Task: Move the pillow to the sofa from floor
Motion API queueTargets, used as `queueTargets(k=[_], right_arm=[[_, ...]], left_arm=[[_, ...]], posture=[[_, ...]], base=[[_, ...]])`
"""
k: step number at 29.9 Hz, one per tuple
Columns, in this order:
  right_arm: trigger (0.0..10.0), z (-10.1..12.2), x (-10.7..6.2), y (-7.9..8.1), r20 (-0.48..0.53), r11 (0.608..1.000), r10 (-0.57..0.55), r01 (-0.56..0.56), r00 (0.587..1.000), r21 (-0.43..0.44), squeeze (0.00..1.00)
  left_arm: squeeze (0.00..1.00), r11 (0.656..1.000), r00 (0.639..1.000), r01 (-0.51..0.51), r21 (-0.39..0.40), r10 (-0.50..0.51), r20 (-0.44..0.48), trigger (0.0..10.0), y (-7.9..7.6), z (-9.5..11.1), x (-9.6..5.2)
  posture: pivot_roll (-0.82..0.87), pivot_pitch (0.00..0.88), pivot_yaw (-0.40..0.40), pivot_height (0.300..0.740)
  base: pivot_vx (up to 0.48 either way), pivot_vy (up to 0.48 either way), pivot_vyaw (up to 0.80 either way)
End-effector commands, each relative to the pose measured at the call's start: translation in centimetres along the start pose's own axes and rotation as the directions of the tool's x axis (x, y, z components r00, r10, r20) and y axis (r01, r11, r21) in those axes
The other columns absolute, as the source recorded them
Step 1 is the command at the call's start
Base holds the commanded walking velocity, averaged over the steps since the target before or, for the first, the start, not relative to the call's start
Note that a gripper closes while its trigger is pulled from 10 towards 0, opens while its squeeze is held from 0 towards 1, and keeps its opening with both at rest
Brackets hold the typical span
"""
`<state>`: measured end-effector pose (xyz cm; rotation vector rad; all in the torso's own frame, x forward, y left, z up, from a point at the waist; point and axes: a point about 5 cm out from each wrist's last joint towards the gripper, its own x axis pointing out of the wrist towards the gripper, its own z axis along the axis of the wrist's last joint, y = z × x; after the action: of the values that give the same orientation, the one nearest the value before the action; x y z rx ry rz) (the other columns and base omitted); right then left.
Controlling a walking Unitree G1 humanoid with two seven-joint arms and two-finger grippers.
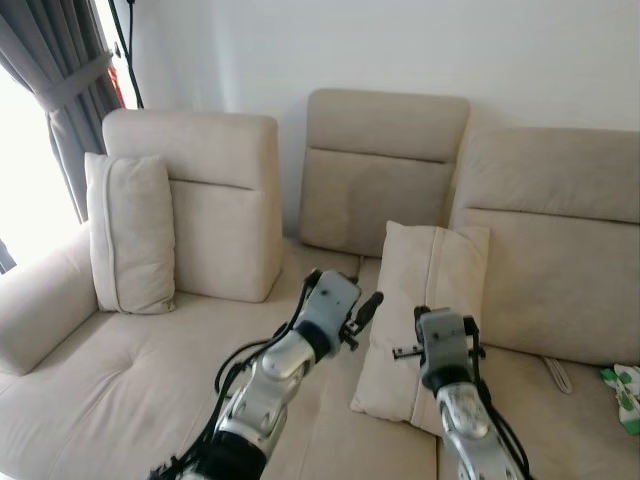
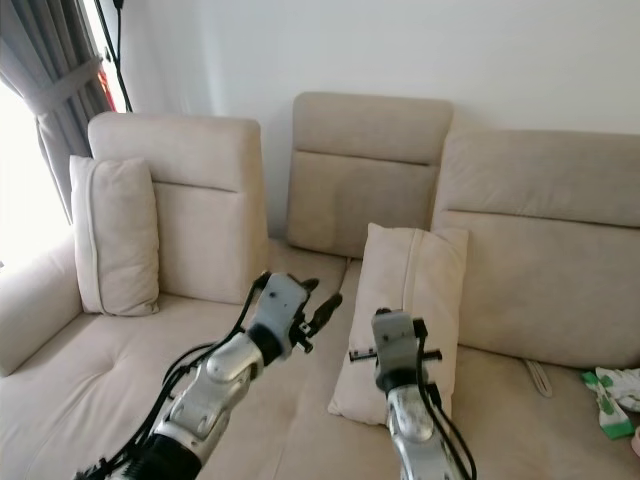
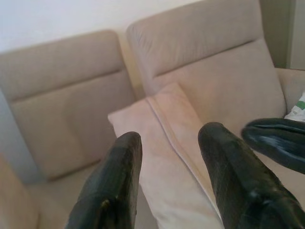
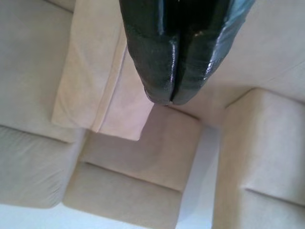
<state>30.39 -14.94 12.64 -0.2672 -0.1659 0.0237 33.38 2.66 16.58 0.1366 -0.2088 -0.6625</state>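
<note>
A beige pillow (image 1: 430, 300) stands upright on the sofa seat (image 1: 120, 390), leaning against the right backrest (image 1: 560, 260). Both grippers hover just in front of it without touching it. My left gripper (image 3: 169, 138) is open, its two black fingers (image 3: 119, 171) spread with nothing between them, aimed at the pillow's left edge. My right gripper (image 4: 164, 98) is shut with nothing in it, and sits before the pillow's lower middle. The right arm's wrist (image 1: 443, 348) overlaps the pillow in the eye views.
A second beige pillow (image 1: 130, 235) leans against the left backrest by the sofa's armrest (image 1: 40, 305). A green and white item (image 1: 625, 395) lies on the seat at the far right, next to a pale strap (image 1: 557, 375). Grey curtains (image 1: 55, 90) hang at the left.
</note>
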Motion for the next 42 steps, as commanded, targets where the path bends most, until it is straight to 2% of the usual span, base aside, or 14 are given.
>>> queueTargets(k=[1, 4, 12, 17, 25, 30, 42], right_arm=[[10.0, 0.6, -0.3, 0.2, 0.047, 1.000, -0.005, 0.005, 0.999, 0.001, 0.00], [10.0, 1.4, -1.4, 0.3, 0.128, 1.000, -0.013, 0.015, 0.992, -0.019, 0.00], [10.0, 1.0, -3.0, 0.5, 0.136, 1.000, 0.006, -0.003, 0.991, -0.020, 0.00], [10.0, 0.4, -4.3, 0.7, 0.125, 0.999, 0.026, -0.024, 0.992, -0.023, 0.00], [10.0, 0.1, -5.1, 0.4, 0.116, 1.000, 0.022, -0.020, 0.993, -0.023, 0.00], [10.0, -0.2, -5.8, -0.1, 0.105, 1.000, 0.013, -0.011, 0.994, -0.020, 0.00], [10.0, -0.7, -6.3, -0.1, 0.089, 1.000, 0.012, -0.012, 0.996, -0.007, 0.00]], left_arm=[[0.00, 0.998, 0.999, -0.039, -0.045, 0.040, 0.015, 10.0, 0.4, 0.0, -0.4], [0.00, 0.991, 0.995, -0.099, -0.093, 0.099, 0.000, 10.0, 0.7, -0.9, -1.4], [0.00, 0.981, 0.991, -0.130, -0.141, 0.123, -0.057, 10.0, 0.7, -2.6, -3.1], [0.00, 0.981, 0.987, -0.145, -0.128, 0.133, -0.094, 10.0, 0.9, -3.6, -4.3], [0.00, 0.983, 0.985, -0.149, -0.112, 0.137, -0.108, 10.0, 0.9, -3.9, -5.1], [0.00, 0.984, 0.982, -0.143, -0.108, 0.127, -0.142, 10.0, 0.8, -4.8, -6.3], [0.00, 0.987, 0.981, -0.126, -0.100, 0.109, -0.160, 10.0, 0.8, -5.4, -7.0]], posture=[[-0.13, 0.000, 0.035, 0.740], [-0.12, 0.000, 0.035, 0.740], [-0.12, 0.000, 0.031, 0.740], [-0.12, 0.000, 0.031, 0.740], [-0.12, 0.000, 0.035, 0.740], [-0.12, 0.000, 0.038, 0.740], [-0.12, 0.000, 0.039, 0.740]], base=[[0.000, 0.000, 0.00], [0.000, 0.000, 0.00], [0.000, 0.000, 0.00], [0.000, 0.000, 0.00], [0.000, 0.000, 0.00], [0.000, 0.000, 0.00], [0.000, 0.000, 0.00]])
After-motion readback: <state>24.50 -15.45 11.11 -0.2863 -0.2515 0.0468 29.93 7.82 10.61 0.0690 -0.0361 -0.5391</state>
